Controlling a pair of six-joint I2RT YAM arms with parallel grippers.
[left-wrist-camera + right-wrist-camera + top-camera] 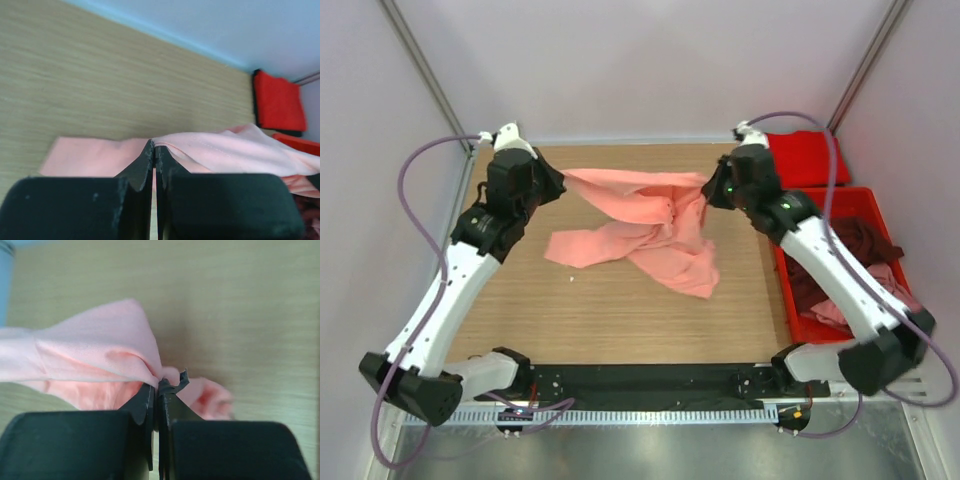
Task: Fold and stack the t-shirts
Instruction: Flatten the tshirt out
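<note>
The salmon-pink shirt (640, 225) lies on the far half of the table (620, 320), bunched and twisted, w/ one edge lifted off the wood and strung btwn the two arms. The left gripper (558, 186) is closed on the shirt's left end near the far-left corner; in the left wrist view its fingers are pressed together w/ a pink hem pinched at the tips. The right gripper (708, 196) is likewise clamped on a gathered knot of the same cloth toward the far-right side, w/ no gap seen btwn its fingers. The held edge thus runs left-right, approx. parallel to the far edge, and the rest is draped from it toward the near edge: one flap left of centre, another trailing right of centre. Neither arm is nearer, since one end is held by each. The step is judged to be spreading, i.e. no fold made yet in this shirt, though a stack is begun. The next move is likely governed by that axis: the ends drawn apart along it, then the cloth dragged toward the near edge and laid flat. Wrinkles may be left by the bunching at the right grip. Other shirts (865, 240) are heaped in the red bin (855, 194) at the table's right edge.
</note>
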